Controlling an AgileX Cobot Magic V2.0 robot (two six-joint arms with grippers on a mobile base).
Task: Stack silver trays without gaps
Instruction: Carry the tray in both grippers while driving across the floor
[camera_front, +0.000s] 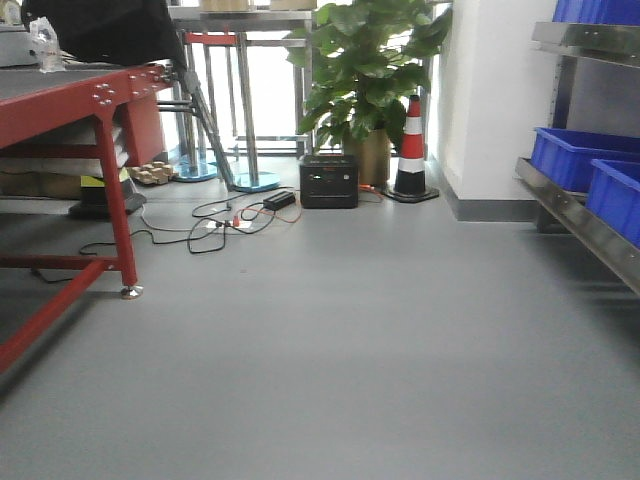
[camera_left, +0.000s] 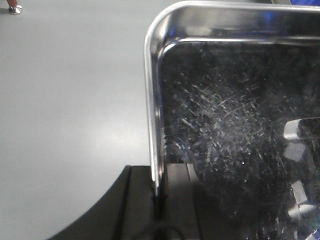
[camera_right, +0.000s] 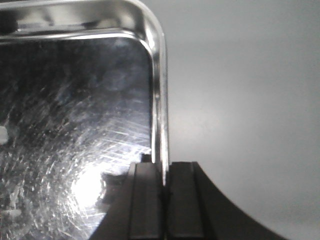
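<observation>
The left tool clamps the left rim of a shiny, scratched, round-cornered stainless-steel tray, and the right tool clamps its right rim.

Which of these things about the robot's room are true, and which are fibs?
1. The left pincer grips a silver tray by its rim. True.
2. The right pincer is open and empty. False: it is shut on a silver tray's rim.
3. The cone beside the plant has white stripes. True.
4. The bins on the shelf are green. False: they are blue.
</observation>
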